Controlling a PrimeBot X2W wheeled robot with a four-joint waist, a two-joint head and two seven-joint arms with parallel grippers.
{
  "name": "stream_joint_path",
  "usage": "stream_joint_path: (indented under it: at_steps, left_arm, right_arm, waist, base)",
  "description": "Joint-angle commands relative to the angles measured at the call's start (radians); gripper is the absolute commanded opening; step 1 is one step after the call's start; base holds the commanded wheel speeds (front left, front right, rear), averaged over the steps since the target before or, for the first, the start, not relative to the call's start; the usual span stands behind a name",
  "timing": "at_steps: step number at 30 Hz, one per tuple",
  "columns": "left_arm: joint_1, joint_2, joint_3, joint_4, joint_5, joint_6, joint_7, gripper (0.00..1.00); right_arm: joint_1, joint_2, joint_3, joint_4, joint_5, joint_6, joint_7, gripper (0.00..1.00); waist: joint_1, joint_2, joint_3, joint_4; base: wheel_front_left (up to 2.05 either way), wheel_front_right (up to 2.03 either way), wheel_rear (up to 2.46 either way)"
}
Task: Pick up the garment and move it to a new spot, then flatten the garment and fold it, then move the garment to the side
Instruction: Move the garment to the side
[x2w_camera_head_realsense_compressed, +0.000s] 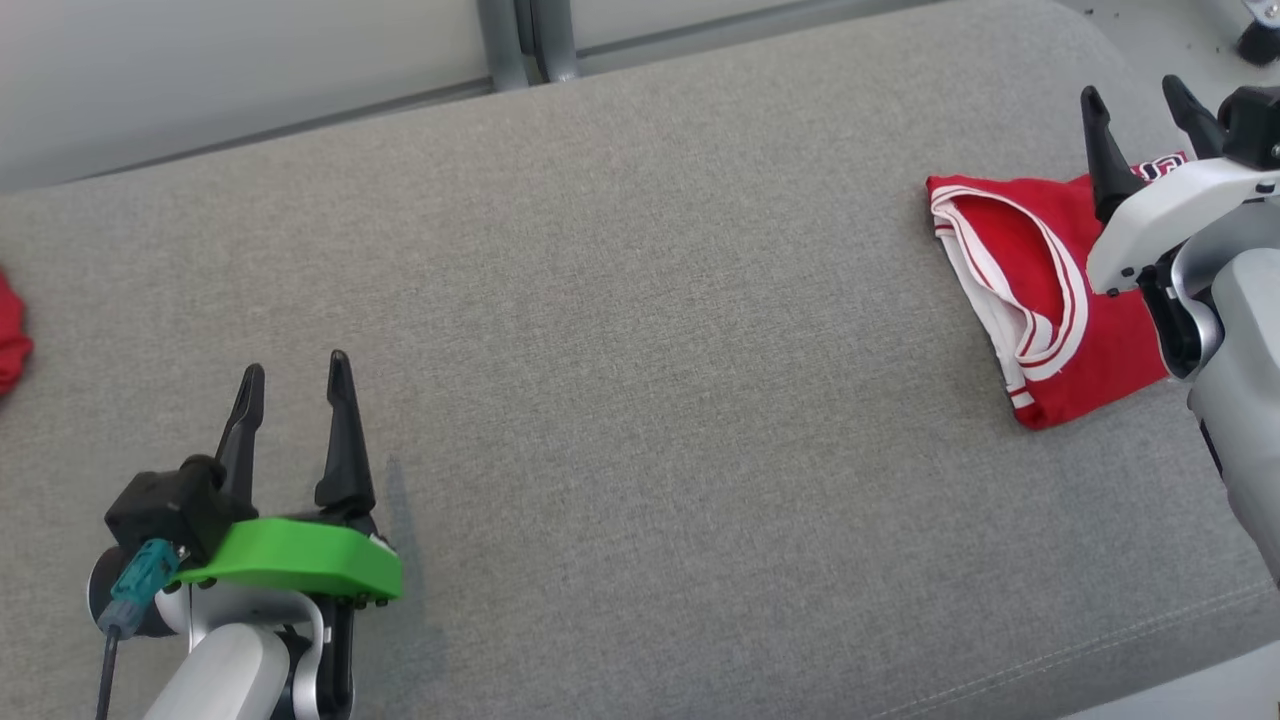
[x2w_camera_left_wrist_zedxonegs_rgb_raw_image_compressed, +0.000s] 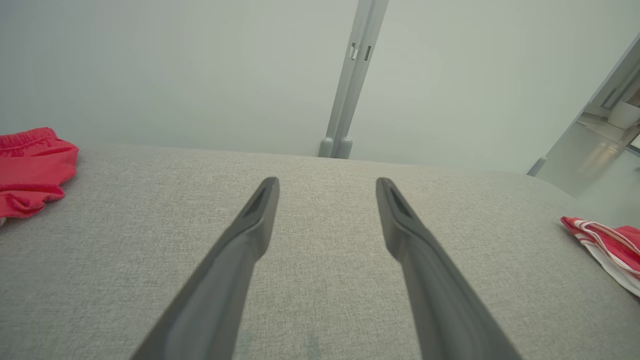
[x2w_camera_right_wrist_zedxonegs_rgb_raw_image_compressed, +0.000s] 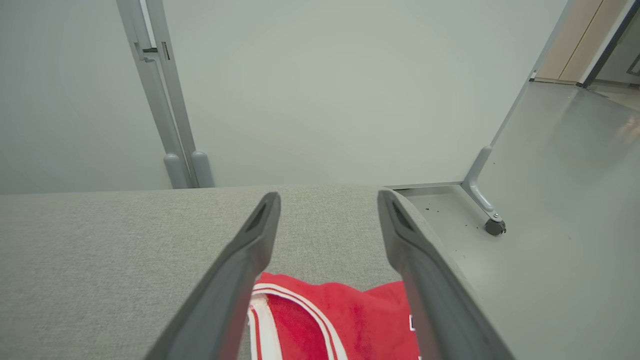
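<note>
The garment (x2w_camera_head_realsense_compressed: 1100, 350), red with white striped trim, lies folded into a compact packet near the right end of the grey cushion (x2w_camera_head_realsense_compressed: 640, 300), well back from its front edge. The right gripper (x2w_camera_head_realsense_compressed: 1133, 92) hangs over the garment's far right part with its fingers spread wide and nothing between them; it seems to be clear of the cloth, though its height is hard to judge. The left gripper (x2w_camera_head_realsense_compressed: 297, 363) is well apart at the lower left, over bare cushion, also spread wide and empty. Another red cloth (x2w_camera_head_realsense_compressed: 10, 335) lies bunched at the cushion's far left edge.
</note>
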Motion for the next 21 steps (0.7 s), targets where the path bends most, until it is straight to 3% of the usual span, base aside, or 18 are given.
stream_joint_path:
  at_steps: [1, 10, 19, 21]
  left_arm:
    - [0.017, 0.000, 0.011, 0.015, -0.006, -0.004, -0.008, 1.00]
    - [0.075, -0.001, 0.029, 0.085, -0.003, -0.053, -0.024, 1.00]
    - [0.139, 0.014, 0.055, 0.092, 0.013, -0.036, -0.028, 1.00]
    - [0.161, 0.013, 0.062, 0.085, 0.018, -0.035, -0.028, 1.00]
  right_arm:
    - [0.026, -0.004, 0.000, -0.019, 0.009, -0.001, -0.003, 1.00]
    - [0.211, 0.033, -0.089, -0.212, -0.039, -0.001, -0.004, 1.00]
    - [0.430, 0.145, -0.175, -0.417, -0.128, -0.001, 0.025, 1.00]
    - [0.519, 0.194, -0.215, -0.517, -0.176, -0.001, 0.051, 1.00]
  waist:
    - [0.0000, 0.0108, -0.074, 0.040]
    - [0.0000, 0.0108, -0.178, 0.123]
    - [0.0000, 0.0108, -0.225, 0.179]
    - [0.0000, 0.0108, -0.231, 0.191]
  base:
    - [0.00, 0.00, 0.00]
    - [0.00, 0.00, 0.00]
    - [0.00, 0.00, 0.00]
    - [0.00, 0.00, 0.00]
